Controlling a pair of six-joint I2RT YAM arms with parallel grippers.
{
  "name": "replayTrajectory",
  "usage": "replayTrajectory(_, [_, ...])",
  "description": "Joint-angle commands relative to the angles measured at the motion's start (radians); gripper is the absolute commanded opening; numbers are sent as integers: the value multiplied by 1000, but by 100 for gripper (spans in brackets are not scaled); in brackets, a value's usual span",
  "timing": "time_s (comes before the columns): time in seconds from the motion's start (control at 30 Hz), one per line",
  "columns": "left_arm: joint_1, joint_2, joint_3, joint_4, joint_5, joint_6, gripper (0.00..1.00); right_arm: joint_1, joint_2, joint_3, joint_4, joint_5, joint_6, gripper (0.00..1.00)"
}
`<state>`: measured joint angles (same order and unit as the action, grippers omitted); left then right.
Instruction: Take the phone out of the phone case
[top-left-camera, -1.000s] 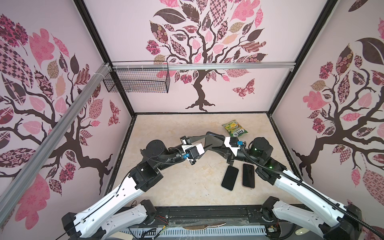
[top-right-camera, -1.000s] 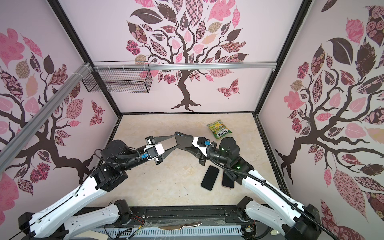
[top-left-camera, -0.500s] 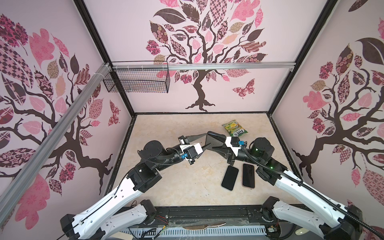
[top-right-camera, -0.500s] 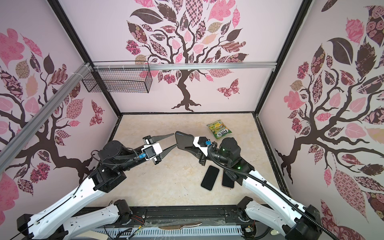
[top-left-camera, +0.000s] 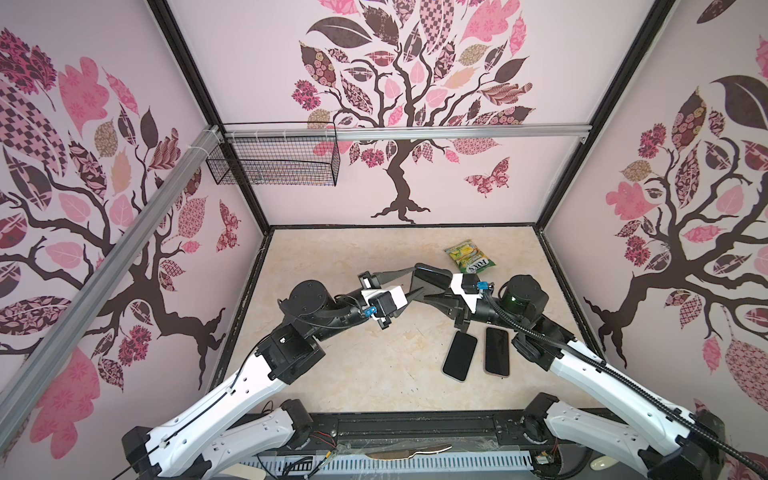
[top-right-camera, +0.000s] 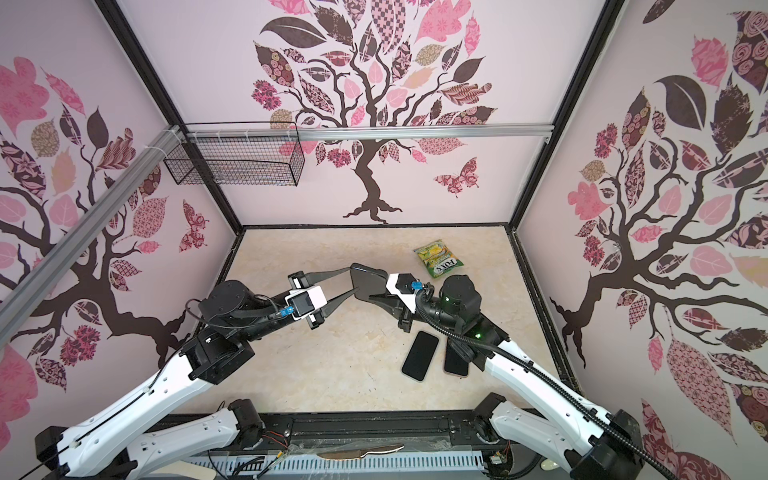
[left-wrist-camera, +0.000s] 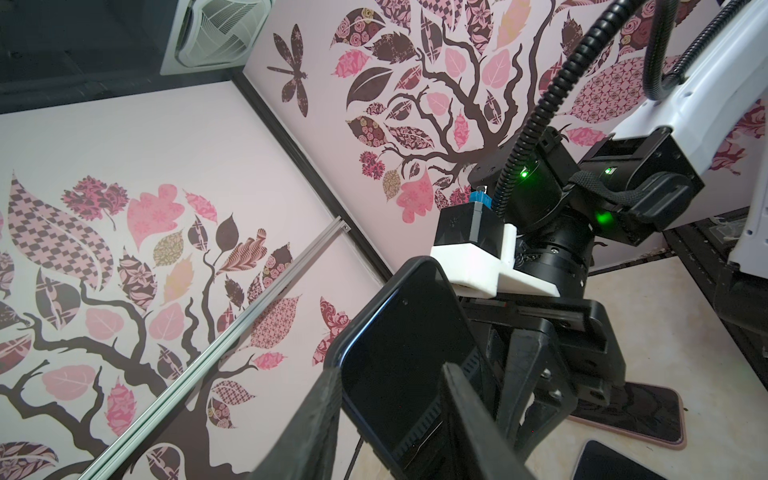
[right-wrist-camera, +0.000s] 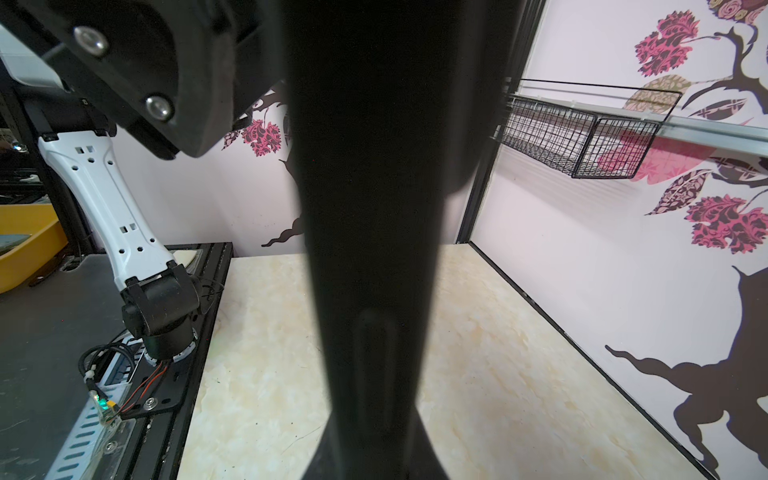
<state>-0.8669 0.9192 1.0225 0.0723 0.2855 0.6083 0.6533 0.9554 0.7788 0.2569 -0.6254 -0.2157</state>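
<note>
- Counter (top-left-camera: 365, 382): beige marbled top, walled in on three sides by panels printed with trees.
- Loose phones, two: a black one (top-left-camera: 460, 356) and a dark one with a pinkish rim (top-left-camera: 497, 351). They lie flat, just beside each other, close to the right arm.
- Phone (left-wrist-camera: 399, 353): dark screen, seated inside the phone case (right-wrist-camera: 374, 249). It is not yet out. It is held in the air above mid-counter, between the two arms, and touches nothing on the counter.
- Right gripper (top-left-camera: 432, 291): jaws narrow, clamped on the phone case. The case's edge, with its button ridge, fills the middle of the right wrist view.
- Left gripper (top-left-camera: 416, 281): jaws part-way apart, one finger (left-wrist-camera: 320, 415) at the case's rim and the other across the screen side. It cannot be told whether they press.
- FOX'S sweet bag (top-left-camera: 469, 258): green and yellow, flat on the counter beyond the right gripper.
- Wire basket (top-left-camera: 274, 164): black, hung from the rail on the back wall, left of centre.
</note>
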Motion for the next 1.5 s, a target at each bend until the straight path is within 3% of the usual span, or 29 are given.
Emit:
replayTrajectory(0.0, [-4, 11, -12, -10, 12, -6, 42, 4, -8, 63, 47, -37, 2, 0])
replayTrajectory(0.53, [-5, 64, 15, -57, -42, -4, 42, 5, -12, 65, 22, -109, -96, 0])
replayTrajectory(1.17, [-5, 92, 13, -87, -29, -26, 42, 62, -30, 73, -47, -87, -238, 0])
replayTrajectory(1.47, [-3, 51, -26, -95, 98, -113, 37, 63, -60, 48, 28, -61, -167, 0])
